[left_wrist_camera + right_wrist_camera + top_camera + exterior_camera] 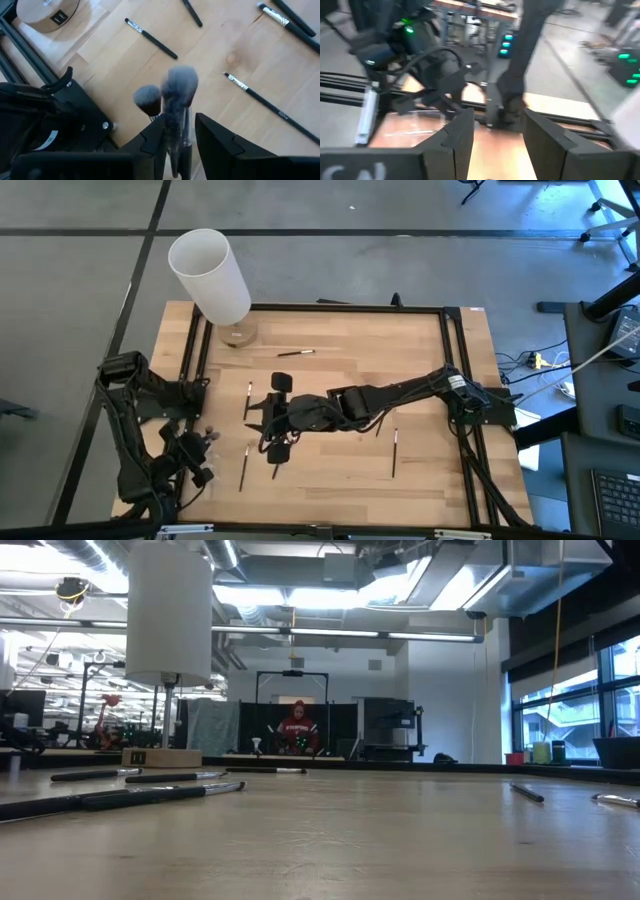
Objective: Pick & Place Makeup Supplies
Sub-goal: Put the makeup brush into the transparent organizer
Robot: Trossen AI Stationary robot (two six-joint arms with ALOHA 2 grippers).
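Brushes scattered on table, left gripper over a clear holder of brushes

Makeup brushes lie spread across the wooden table [420,470]. From above: one thin brush [296,353] lies near the far edge, beside the round wooden base [238,336] that carries the tall white cylinder [210,275]. Another brush [248,400] lies left of centre, one more [243,467] nearer the front edge, and two [395,452] right of centre, close to each other.

Left gripper [181,136] sits at the table's front-left corner. In its wrist view the two dark fingers [220,145] stand apart on either side of a clear, tube-like holder [177,145]. Two fluffy-headed brushes stick out of it: a grey-tipped one [180,85] and a dark one with a pale tip [148,99]. Whether the fingers actually press on the holder, I cannot tell; motion blur hides the contact. Five more thin brushes [150,38] lie on the wood beyond, apart from the gripper.

Right arm reaches across the table's middle from the right side. Right gripper [278,418] hovers above the centre-left area, jaws part open, nothing between them. Its wrist view looks toward the left arm's base and is heavily blurred.

Low view: brushes [150,792] lie flat on the left, two [527,793] on the right. A person in red [297,730] sits in the room far behind.
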